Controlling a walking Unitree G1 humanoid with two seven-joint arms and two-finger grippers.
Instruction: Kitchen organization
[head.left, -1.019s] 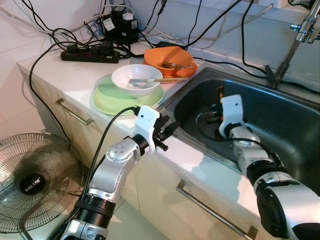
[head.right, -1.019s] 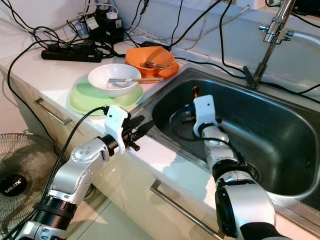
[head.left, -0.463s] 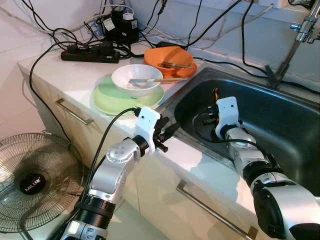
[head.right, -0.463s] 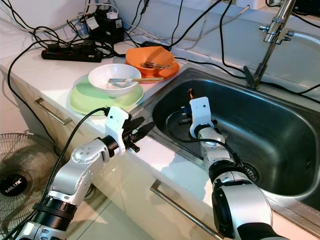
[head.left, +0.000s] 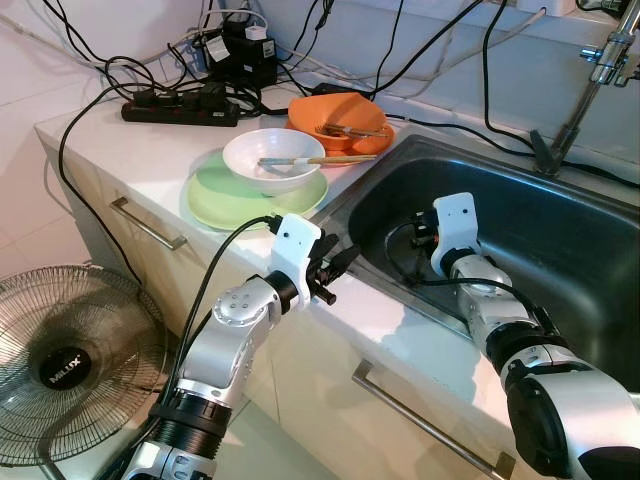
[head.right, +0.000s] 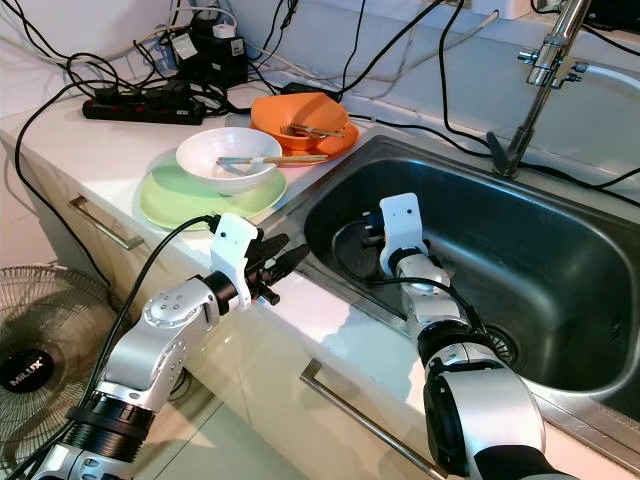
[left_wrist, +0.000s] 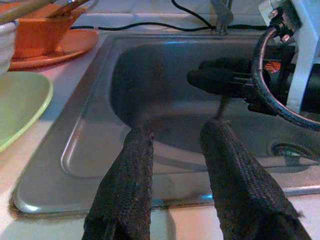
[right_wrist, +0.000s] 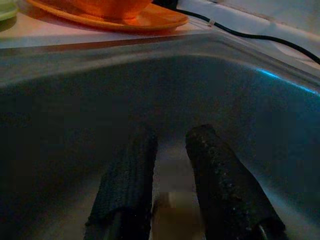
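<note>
A white bowl (head.left: 272, 158) with a wooden utensil (head.left: 320, 159) across it sits on a green plate (head.left: 225, 195) on the counter. Behind it, an orange bowl (head.left: 335, 115) holding utensils rests on an orange plate (head.left: 375, 142). My left gripper (head.left: 340, 262) hovers over the counter edge beside the steel sink (head.left: 560, 230), open with nothing between its fingers (left_wrist: 135, 165). My right gripper (head.left: 420, 232) is down inside the sink near its left wall, open and empty, its fingers (right_wrist: 210, 170) pointing at the wall below the orange plate (right_wrist: 125, 17).
A tap (head.left: 590, 80) stands behind the sink. A black power strip (head.left: 180, 108) and many cables crowd the back of the counter. A floor fan (head.left: 60, 360) stands at lower left. Drawer handles (head.left: 145, 225) run along the cabinet front.
My right wrist has shifted slightly left inside the sink and turned; the orange spot seen above it earlier no longer shows. The left arm has stayed still.
</note>
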